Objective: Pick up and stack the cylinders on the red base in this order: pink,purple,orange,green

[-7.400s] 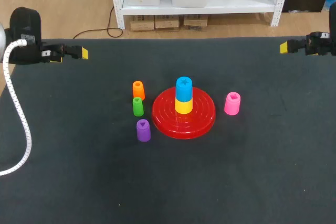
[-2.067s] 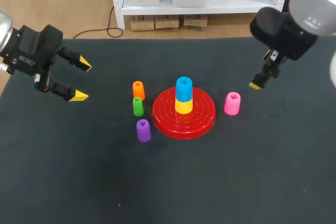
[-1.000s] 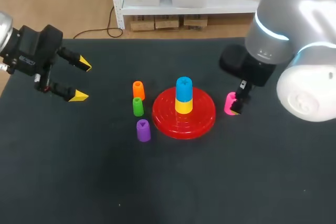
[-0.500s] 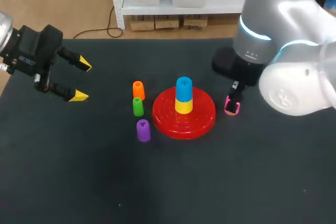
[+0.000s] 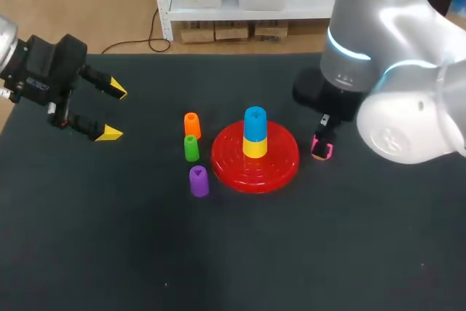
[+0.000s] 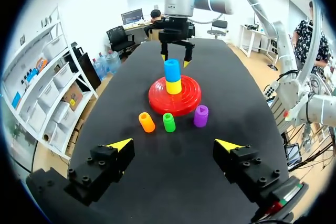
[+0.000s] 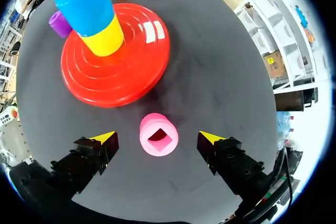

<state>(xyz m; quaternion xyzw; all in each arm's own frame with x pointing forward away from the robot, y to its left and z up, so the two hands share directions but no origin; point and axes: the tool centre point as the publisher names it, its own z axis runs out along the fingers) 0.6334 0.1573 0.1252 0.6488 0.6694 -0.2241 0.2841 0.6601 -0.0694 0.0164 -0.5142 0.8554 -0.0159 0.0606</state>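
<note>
- Desk [image 5: 109, 253]: layout unchanged, and no cylinder has moved over the last few seconds.
- Right arm [image 5: 393, 71]: has swung in from the far right corner and dropped over the pink cylinder [image 7: 157, 139].
- Right claw [image 7: 157, 136]: open, with one finger on each side of pink and a gap showing on both sides, so no grip yet. We read this as the pre-grasp for step one; what remains is to close and lift.
- Left claw [image 5: 115, 113]: open and empty. It came in from its corner earlier and has since been parked over the left of the desk, well apart from the pieces.
- Red base [image 5: 280, 169]: it already carries a yellow cylinder [image 5: 254, 148] with a blue cylinder [image 5: 255, 121] on top, so pink presumably goes on blue.
- Pink stands upright on the desk, just beside the base on its right.
- Orange cylinder [image 5: 192, 124], green cylinder [image 5: 191, 148] and purple cylinder [image 5: 198, 180] stand upright in a short line just left of the base, untouched.
</note>
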